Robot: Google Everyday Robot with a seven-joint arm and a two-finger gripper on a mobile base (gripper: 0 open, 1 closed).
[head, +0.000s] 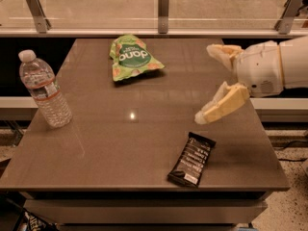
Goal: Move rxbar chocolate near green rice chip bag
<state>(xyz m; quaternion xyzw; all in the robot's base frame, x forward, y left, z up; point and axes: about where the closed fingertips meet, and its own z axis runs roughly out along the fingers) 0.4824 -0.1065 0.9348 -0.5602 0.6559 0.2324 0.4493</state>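
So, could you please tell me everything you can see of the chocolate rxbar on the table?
The rxbar chocolate is a flat, narrow black wrapper, slightly glossy like plastic film, with rows of white lettering. It lies flat on the brown table near the front right edge, set at an angle with its far end tipped to the right. Only the table touches it. The gripper hovers open above and beyond it, apart from it and empty.

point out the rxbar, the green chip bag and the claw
rxbar chocolate [191, 159], camera view, middle of wrapper
green rice chip bag [132, 57], camera view, on its logo
claw [204, 83], camera view, at right, between its open fingertips
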